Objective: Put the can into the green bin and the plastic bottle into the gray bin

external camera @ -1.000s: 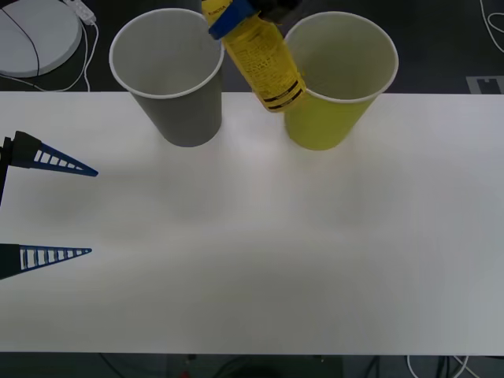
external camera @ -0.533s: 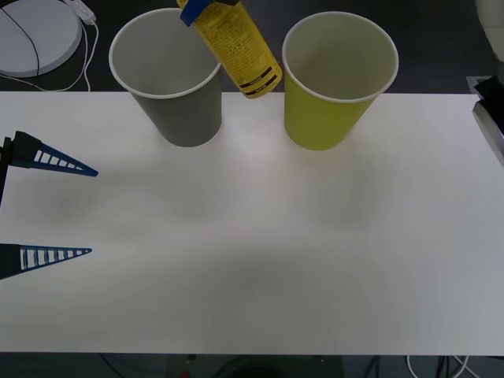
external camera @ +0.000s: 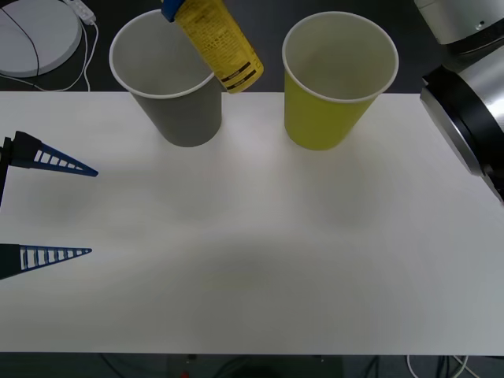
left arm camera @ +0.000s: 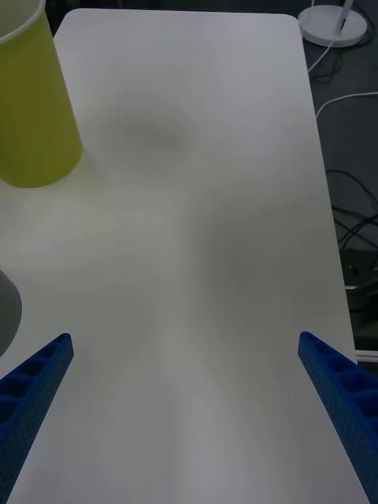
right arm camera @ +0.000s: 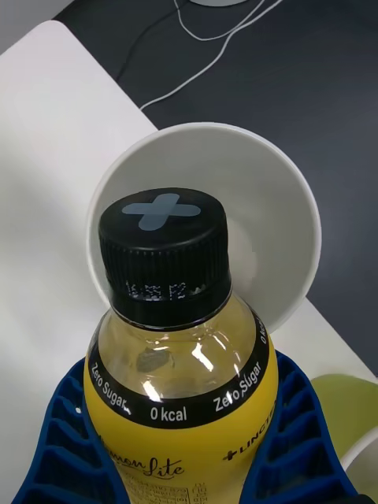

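I see plastic bottle (external camera: 214, 41) up in air, tilted, cap end pointing up over right edge of gray bin (external camera: 168, 76). Right gripper (right arm camera: 185, 441) squeezes bottle body, blue fingers (right arm camera: 55, 441) on both sides. Black cap hangs above gray bin's white inside. Green bin (external camera: 339, 77) stands just beside gray bin on white table (external camera: 252, 260). Left gripper (external camera: 49, 209) waits at table's left edge, fingers spread wide, holding nothing.

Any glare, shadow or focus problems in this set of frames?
Front view: even light, soft faint shadows on the white table near the gray bin and green bin. Right wrist view: plastic bottle sharp, small highlights on its clear neck. Left wrist view: a diffuse gray shadow on the table, no glare.
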You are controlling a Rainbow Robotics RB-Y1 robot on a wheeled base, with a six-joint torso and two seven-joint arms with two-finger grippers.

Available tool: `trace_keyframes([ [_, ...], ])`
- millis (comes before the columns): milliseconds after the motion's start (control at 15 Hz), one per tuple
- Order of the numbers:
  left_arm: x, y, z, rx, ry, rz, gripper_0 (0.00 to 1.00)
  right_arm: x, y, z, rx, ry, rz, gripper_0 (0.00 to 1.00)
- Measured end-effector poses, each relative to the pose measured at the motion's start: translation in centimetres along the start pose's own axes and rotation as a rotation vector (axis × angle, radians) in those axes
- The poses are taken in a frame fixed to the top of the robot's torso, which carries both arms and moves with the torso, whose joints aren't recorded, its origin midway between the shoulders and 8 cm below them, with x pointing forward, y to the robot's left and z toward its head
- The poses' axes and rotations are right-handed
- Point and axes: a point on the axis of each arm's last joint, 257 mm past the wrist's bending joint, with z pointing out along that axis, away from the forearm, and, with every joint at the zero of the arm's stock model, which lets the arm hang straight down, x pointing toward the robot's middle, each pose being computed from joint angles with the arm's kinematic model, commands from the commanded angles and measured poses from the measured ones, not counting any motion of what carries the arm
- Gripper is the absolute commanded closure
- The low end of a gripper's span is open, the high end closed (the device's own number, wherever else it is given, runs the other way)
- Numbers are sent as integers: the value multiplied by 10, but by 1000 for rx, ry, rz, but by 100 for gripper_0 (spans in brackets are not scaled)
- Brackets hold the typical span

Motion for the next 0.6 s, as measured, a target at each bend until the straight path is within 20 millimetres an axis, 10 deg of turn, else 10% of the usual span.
trace_keyframes([
  [600,0,0,0,0,0,0,0,-40,5,24,43,-33,57,100],
])
